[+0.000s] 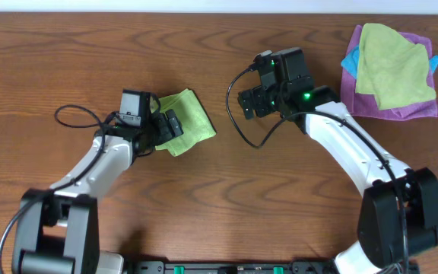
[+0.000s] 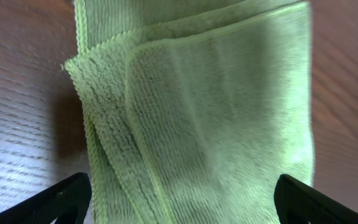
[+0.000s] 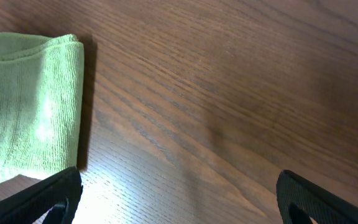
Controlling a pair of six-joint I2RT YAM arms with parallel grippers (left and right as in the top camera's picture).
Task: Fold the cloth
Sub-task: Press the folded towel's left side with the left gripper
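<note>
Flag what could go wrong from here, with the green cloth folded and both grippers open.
1. The left gripper is open right over the edge of the cloth; pulling back low could snag a layer and undo the fold.
2. The folded layers lie uneven along one edge, so a nudge may spread them.
3. A black cable loops from the right gripper near the cloth; a sweep could drag it.

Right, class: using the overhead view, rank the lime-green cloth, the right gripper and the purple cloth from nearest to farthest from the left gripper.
1. lime-green cloth, right beside the left gripper.
2. right gripper, around mid-table.
3. purple cloth, far right corner.
</note>
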